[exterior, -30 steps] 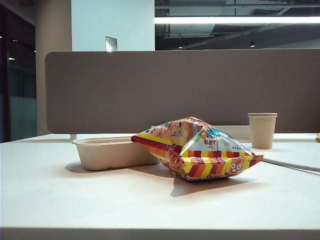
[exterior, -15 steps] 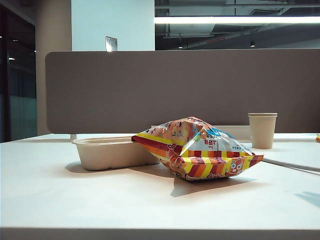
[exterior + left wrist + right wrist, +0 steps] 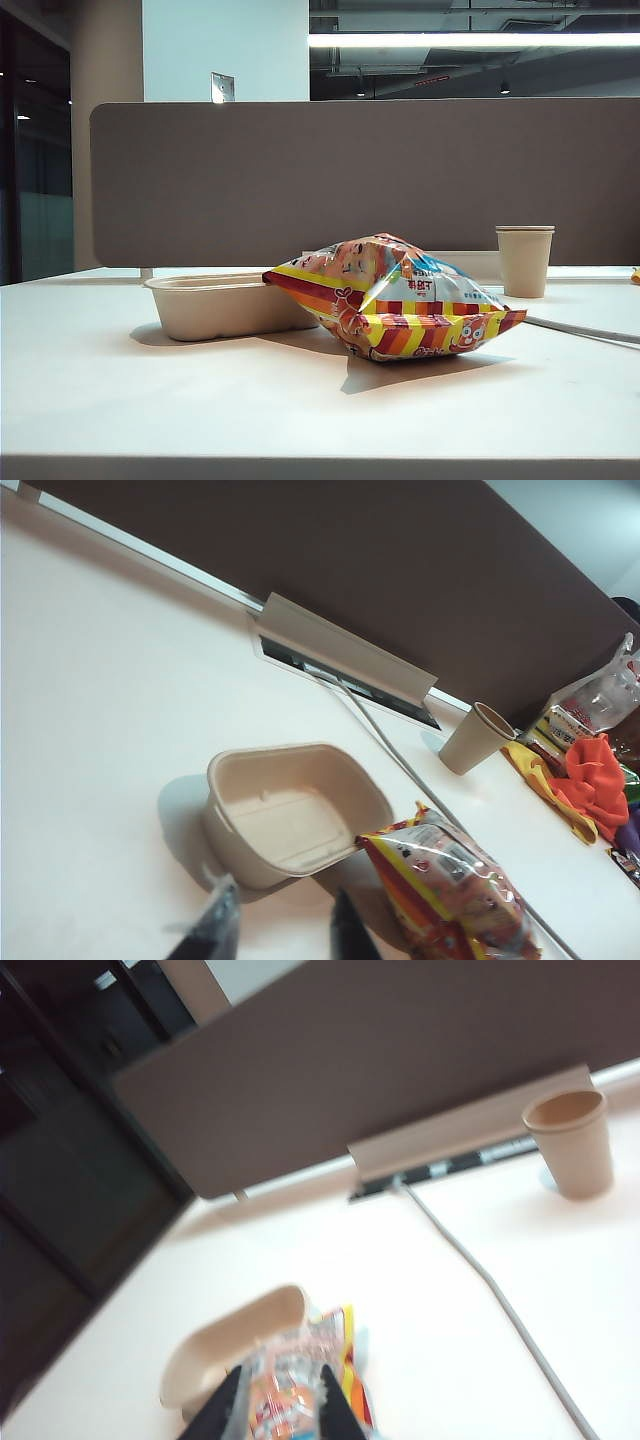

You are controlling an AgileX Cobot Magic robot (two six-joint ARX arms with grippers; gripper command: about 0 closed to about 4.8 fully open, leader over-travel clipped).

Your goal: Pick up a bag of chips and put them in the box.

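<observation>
The bag of chips [image 3: 395, 300], puffy with red, orange and yellow stripes, lies on the white table with its left end against the box [image 3: 225, 305], a shallow beige tray. Neither gripper shows in the exterior view. In the left wrist view my left gripper [image 3: 280, 930] hangs in the air short of the box [image 3: 290, 810] and the bag [image 3: 455, 895], fingers apart with nothing between them. My right gripper [image 3: 283, 1400] also hovers well back, fingers apart. The distant bag [image 3: 340, 1335] and box [image 3: 240, 1335] show through and beside its gap, blurred.
A tall beige paper cup [image 3: 524, 260] stands at the back right. A grey cable [image 3: 480, 1270] runs across the table from a hatch by the brown partition [image 3: 360, 180]. Orange cloth and packets [image 3: 590, 780] lie at the far right.
The bag, box and cup have not moved. A faint shadow at the table's right edge half a second ago is gone.
</observation>
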